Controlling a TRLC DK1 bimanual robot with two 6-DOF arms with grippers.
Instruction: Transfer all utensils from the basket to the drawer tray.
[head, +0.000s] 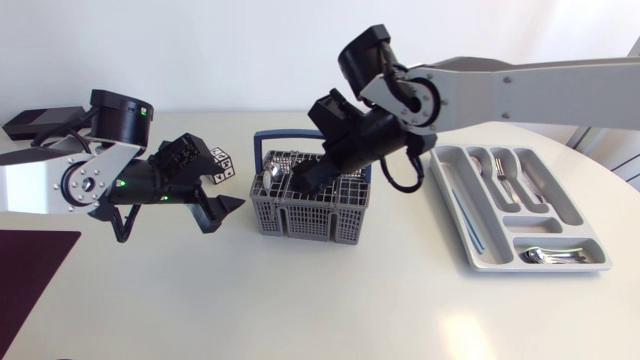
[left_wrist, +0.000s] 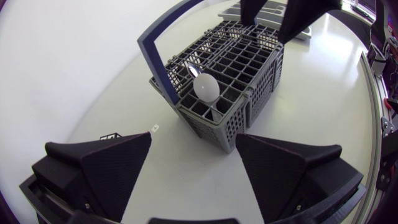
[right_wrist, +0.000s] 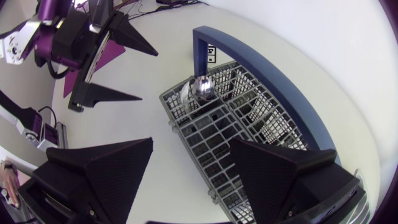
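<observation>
While the left pincer (left_wrist: 193, 138) and right pincer (right_wrist: 191, 143) stand spread, basket (head: 310, 212) and tray (head: 543, 224) sit on a white table (head: 300, 300).

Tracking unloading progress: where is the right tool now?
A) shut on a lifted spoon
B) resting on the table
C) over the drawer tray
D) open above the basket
D: the right tool hangs open over the basket, in which a spoon stands untouched.

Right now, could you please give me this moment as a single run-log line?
right pincer: open, above basket | left pincer: open, beside basket | spoon: standing in basket | tray: holds some utensils
</observation>
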